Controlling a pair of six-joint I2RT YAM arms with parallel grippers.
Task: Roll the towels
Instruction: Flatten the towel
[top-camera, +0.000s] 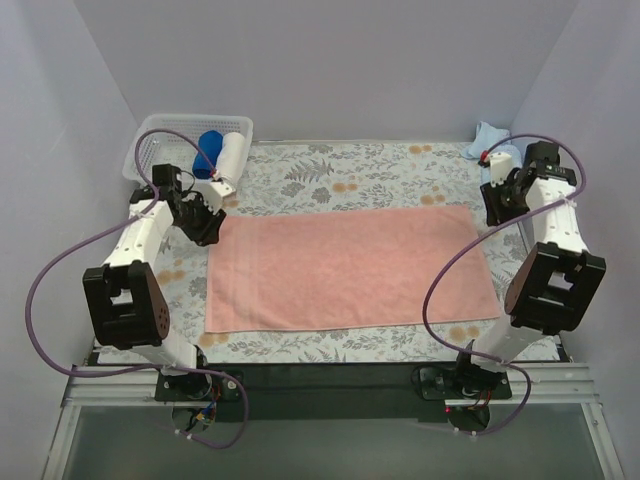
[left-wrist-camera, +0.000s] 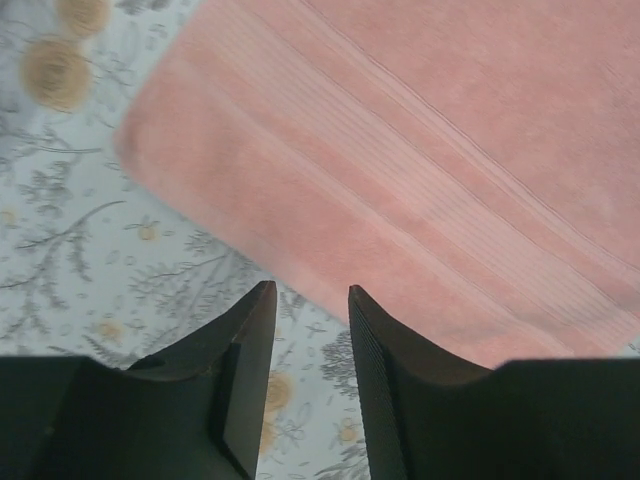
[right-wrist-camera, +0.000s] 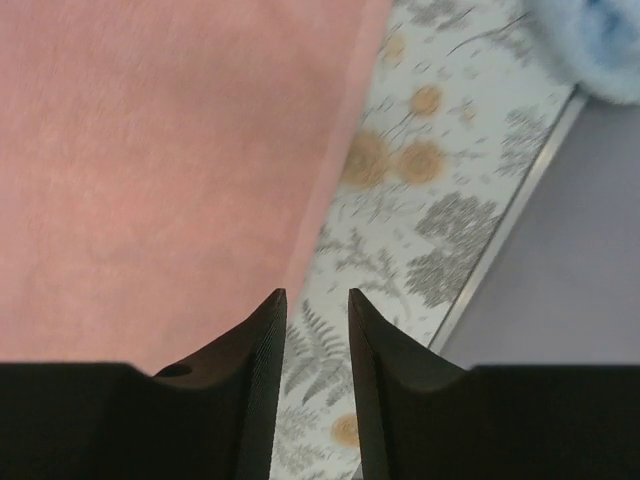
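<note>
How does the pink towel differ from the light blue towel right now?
The pink towel lies spread flat on the floral mat; the light blue towel sits bunched at the far right corner. The pink towel shows whole; the light blue towel is partly hidden behind the right arm. Neither is rolled yet.

Plain pale lilac-grey walls (top-camera: 330, 60) are enclosing the table on the left, far and right sides. A cloth (top-camera: 330, 175) printed with grey leaves and ochre flowers is covering the tabletop. A white mesh basket (top-camera: 185, 122) is sitting at the far left corner. A metal rail (top-camera: 100, 378) is running along the near edge. Soft, even light is falling throughout.
</note>
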